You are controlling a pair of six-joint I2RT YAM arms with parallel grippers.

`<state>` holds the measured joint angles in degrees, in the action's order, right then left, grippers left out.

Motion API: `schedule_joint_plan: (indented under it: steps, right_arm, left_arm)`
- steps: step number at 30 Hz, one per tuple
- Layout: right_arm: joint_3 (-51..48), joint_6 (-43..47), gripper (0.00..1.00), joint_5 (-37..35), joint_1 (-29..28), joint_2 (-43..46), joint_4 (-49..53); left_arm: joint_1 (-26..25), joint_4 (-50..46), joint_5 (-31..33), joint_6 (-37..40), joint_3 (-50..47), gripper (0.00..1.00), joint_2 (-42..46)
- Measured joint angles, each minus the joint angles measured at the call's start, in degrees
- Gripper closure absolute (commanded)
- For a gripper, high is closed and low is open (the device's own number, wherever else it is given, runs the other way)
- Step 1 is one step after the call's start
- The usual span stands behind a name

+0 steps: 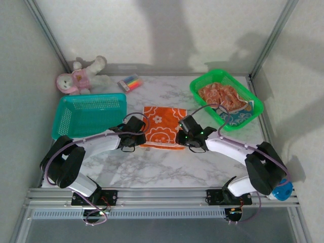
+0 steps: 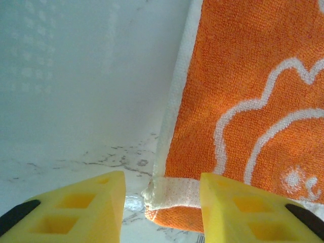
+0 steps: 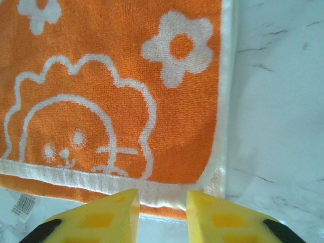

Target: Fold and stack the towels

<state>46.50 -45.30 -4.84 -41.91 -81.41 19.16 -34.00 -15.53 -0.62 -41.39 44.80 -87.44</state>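
Note:
A bright orange towel (image 1: 163,126) with white flower and lion prints lies flat on the marble table (image 1: 152,172), its near hem doubled over a lower layer. My left gripper (image 1: 135,136) is at the towel's near left corner. It stands open in the left wrist view (image 2: 162,207), the white-hemmed corner of the towel (image 2: 253,91) lying between its yellow fingers (image 2: 81,210). My right gripper (image 1: 186,136) is at the near right corner, open (image 3: 162,205) over the towel's (image 3: 101,76) near hem. A peach towel (image 1: 221,96) and a white-blue one (image 1: 234,118) lie crumpled in the green basket (image 1: 202,81).
A teal basket (image 1: 90,114) stands flat at the left, close behind my left arm. A pink-and-white plush toy (image 1: 81,76) and a pack of markers (image 1: 129,82) lie at the back left. A small label (image 3: 23,206) pokes from the towel's near edge.

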Motion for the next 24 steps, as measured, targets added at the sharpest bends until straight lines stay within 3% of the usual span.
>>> schedule_joint_plan:
  steps: [10, 16, 24]
  right_arm:
    - [5.6, 2.7, 0.70, -3.0, 0.1, -0.6, 5.8]
    - [6.5, 2.6, 0.69, -1.9, 0.3, -5.9, 6.0]
    - [4.8, 0.7, 0.68, 2.4, 2.4, -6.4, 5.9]
  left_arm:
    - [0.0, -1.5, 0.3, 0.9, 3.0, 0.59, 0.0]
    - [0.0, -1.5, 0.3, 1.3, 3.0, 0.59, -0.3]
    - [0.0, -1.2, 0.2, 1.8, 2.5, 0.64, -2.2]
